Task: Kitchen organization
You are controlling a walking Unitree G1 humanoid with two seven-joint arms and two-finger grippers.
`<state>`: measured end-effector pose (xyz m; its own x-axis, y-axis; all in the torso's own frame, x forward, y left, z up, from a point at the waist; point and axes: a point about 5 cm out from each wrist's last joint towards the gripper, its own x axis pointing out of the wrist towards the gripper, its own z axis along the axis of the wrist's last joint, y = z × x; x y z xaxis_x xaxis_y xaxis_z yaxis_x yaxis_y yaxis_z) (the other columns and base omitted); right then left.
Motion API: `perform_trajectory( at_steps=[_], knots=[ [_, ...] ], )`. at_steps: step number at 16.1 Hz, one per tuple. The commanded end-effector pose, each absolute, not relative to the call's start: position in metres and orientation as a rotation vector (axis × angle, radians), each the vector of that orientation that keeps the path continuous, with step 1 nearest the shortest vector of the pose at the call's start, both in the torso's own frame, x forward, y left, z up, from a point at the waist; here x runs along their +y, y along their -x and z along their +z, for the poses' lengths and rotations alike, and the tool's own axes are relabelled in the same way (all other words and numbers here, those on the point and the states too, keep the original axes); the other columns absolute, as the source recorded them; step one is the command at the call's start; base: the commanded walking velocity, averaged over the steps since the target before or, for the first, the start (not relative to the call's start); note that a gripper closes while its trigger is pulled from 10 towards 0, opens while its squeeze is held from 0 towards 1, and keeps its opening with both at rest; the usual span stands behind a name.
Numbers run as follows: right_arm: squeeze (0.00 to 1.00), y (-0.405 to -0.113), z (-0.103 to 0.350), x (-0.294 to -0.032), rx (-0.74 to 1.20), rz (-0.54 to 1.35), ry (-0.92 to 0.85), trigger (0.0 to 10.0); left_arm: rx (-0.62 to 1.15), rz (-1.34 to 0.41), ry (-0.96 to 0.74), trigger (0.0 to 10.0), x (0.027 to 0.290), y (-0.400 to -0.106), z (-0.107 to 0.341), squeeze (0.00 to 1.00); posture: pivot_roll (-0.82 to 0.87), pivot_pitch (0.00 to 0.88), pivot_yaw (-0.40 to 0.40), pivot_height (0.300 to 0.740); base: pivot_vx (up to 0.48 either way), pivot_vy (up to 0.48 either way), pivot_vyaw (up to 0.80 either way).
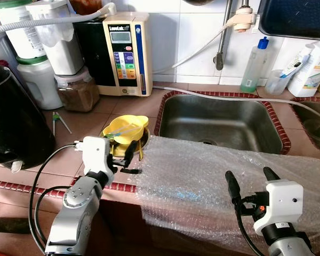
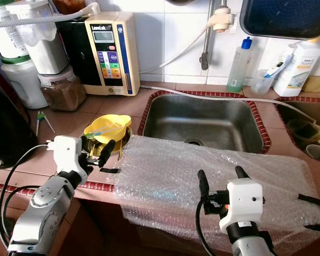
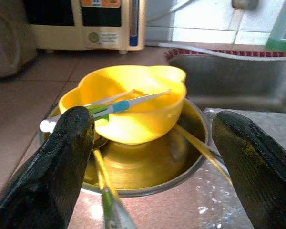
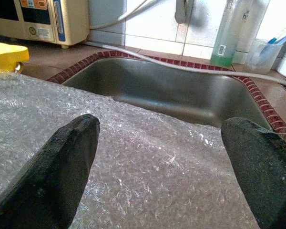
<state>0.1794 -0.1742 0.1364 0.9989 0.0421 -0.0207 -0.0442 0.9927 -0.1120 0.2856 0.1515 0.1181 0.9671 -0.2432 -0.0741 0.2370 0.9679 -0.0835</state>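
A cream water ionizer (image 1: 127,53) stands at the back of the worktop (image 1: 80,120) against the tiled wall, with stacked white tubs (image 1: 40,50) and a jar of brown powder (image 1: 76,90) just beside it toward the left edge. A steel sink (image 1: 218,122) is set in the worktop's middle. Behind the sink's right corner stand a clear green bottle (image 1: 254,65), a plastic cup (image 1: 280,80) and a white bottle (image 1: 311,68).

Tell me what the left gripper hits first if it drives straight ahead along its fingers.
Most likely the yellow bowl sitting in the metal bowl. The left gripper is open and points right at them. Depth is unclear, so the metal rim could come first.
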Motion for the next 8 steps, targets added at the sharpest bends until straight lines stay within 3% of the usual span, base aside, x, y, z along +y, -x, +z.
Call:
perform_trajectory(
  at_steps=[1,8],
  knots=[
    [0.00,-0.180,0.136,-0.177,0.015,0.035,0.108,10.0,0.066,-0.185,0.085,10.0,0.162,-0.288,0.123,0.00,-0.02,0.000,0.039,0.740,0.000,0.000,0.00],
    [0.00,-0.176,0.141,-0.178,0.003,0.044,0.127,10.0,-0.021,-0.347,0.045,10.0,0.146,-0.276,0.144,0.00,-0.02,0.000,0.038,0.740,0.000,0.000,0.00]
  ],
)
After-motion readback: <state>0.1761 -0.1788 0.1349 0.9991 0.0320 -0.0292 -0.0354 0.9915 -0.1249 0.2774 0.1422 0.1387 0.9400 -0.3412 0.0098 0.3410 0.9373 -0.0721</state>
